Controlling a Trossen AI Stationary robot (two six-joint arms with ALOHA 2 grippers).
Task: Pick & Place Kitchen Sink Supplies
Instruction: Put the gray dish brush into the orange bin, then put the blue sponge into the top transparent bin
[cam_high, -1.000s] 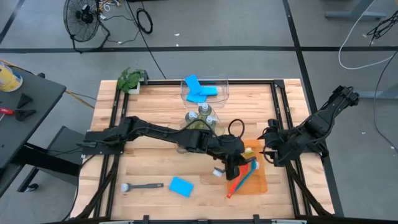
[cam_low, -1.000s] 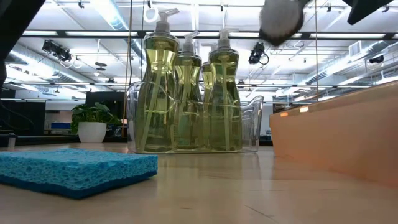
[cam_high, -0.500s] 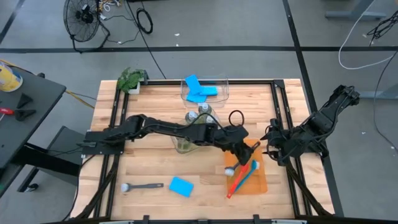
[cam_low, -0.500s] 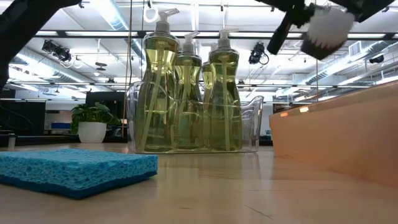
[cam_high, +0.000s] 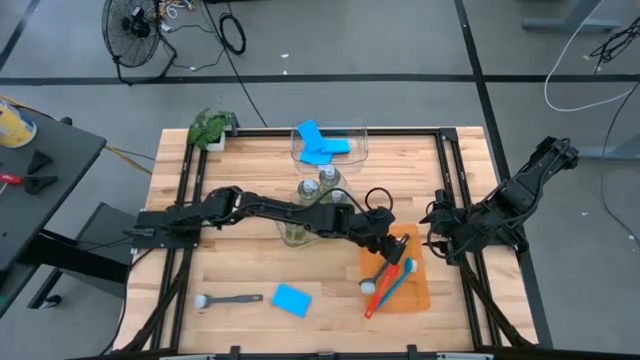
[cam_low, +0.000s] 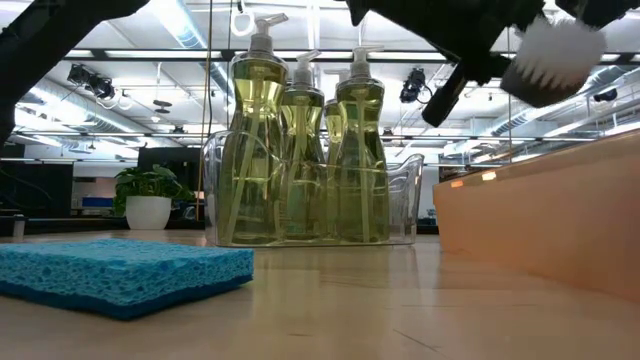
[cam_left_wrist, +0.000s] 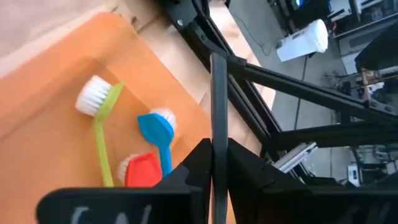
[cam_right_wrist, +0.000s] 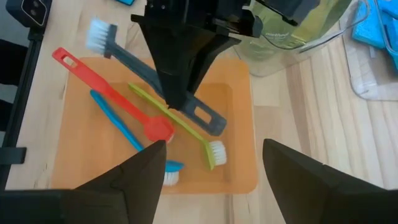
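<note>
a: from above — where's the left gripper (cam_high: 383, 254)?
b: over the orange tray (cam_high: 414, 292), clamped on the grey brush (cam_high: 381, 272). the right gripper (cam_high: 436, 236) waits just beside the tray.
a: table level?
b: brush head (cam_low: 553, 62) above the tray wall (cam_low: 540, 220).
a: right wrist?
b: its fingers (cam_right_wrist: 140, 171) spread — red brush (cam_right_wrist: 112, 95) in the tray.

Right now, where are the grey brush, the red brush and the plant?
grey brush (cam_right_wrist: 143, 72): right wrist view, handle.
red brush (cam_right_wrist: 109, 94): right wrist view, handle.
plant (cam_high: 209, 126): high view, leaves.
</note>
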